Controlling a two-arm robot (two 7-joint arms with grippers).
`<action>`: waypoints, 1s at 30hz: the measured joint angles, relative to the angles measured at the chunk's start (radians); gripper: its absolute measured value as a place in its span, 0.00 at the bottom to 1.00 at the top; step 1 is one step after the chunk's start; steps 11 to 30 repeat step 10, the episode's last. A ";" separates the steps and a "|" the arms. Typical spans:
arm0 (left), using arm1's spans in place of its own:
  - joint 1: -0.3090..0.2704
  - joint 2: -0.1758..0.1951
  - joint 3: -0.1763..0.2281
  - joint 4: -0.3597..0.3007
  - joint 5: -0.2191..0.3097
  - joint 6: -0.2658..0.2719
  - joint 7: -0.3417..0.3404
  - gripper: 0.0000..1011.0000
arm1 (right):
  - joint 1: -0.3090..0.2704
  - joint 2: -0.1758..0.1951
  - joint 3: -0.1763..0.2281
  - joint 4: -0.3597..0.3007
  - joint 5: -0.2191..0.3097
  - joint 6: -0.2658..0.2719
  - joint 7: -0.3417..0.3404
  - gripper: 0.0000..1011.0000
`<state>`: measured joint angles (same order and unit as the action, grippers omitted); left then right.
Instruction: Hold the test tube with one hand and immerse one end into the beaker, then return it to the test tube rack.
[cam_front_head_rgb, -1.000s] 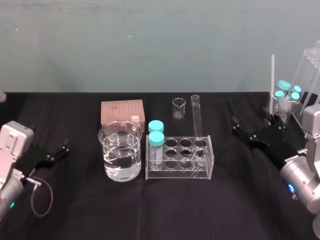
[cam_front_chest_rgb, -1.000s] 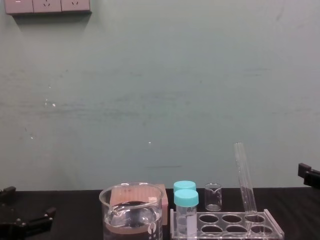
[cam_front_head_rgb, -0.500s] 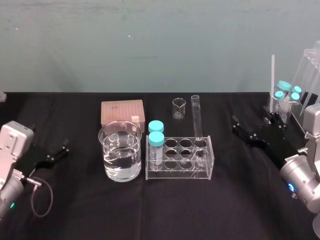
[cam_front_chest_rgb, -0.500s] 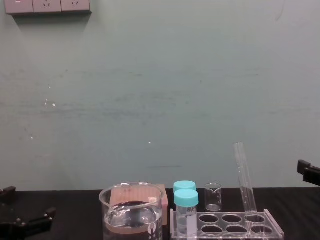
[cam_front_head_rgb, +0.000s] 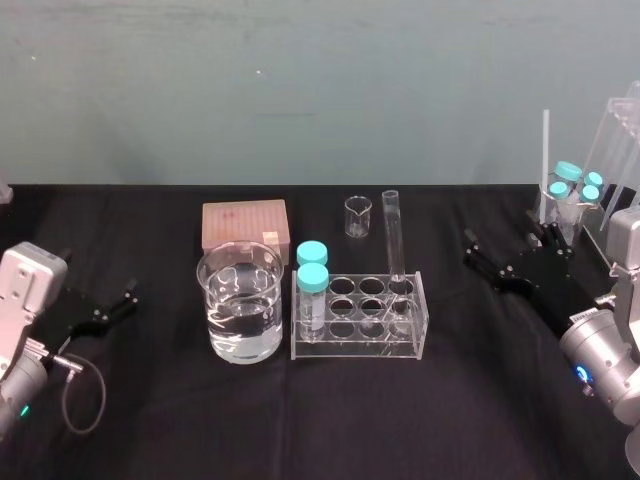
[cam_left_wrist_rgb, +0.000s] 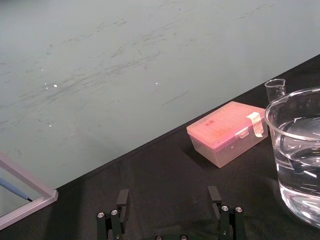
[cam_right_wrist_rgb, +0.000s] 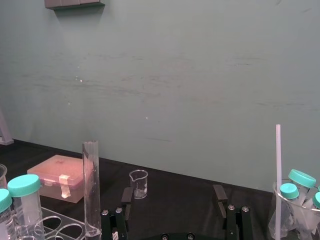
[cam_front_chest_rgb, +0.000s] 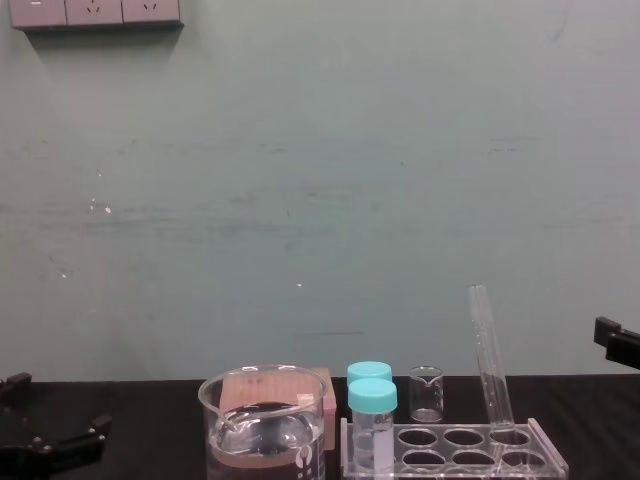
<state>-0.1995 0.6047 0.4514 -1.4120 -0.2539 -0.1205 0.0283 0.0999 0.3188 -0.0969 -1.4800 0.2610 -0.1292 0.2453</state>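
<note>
While the left gripper is low over the black table (cam_front_head_rgb: 300, 420) and the right one is held higher, the right gripper (cam_front_head_rgb: 505, 250) sits well to the right of the rack (cam_front_head_rgb: 360, 325), its fingers spread wide with nothing between them. The left gripper (cam_front_head_rgb: 98, 280) sits well to the rack's left, just as wide open and just as empty. The beaker (cam_front_head_rgb: 240, 315), part full of clear liquid, stands just left of the rack. The tube (cam_front_head_rgb: 393, 240) stands in the rack's back row, in the right-end hole, open end up and leaning a little. Two teal-capped vials (cam_front_head_rgb: 312, 285) occupy the rack's left end.
</note>
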 joint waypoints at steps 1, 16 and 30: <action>0.000 0.000 0.000 0.000 0.000 0.000 0.000 0.99 | 0.000 0.000 0.000 0.000 0.000 0.000 0.000 0.99; 0.000 0.000 0.000 0.000 0.000 0.000 0.000 0.99 | 0.000 0.000 0.000 0.000 0.001 -0.001 0.000 0.99; 0.000 0.000 0.000 0.000 0.000 0.000 0.000 0.99 | 0.000 0.000 0.000 0.000 0.001 -0.001 0.000 0.99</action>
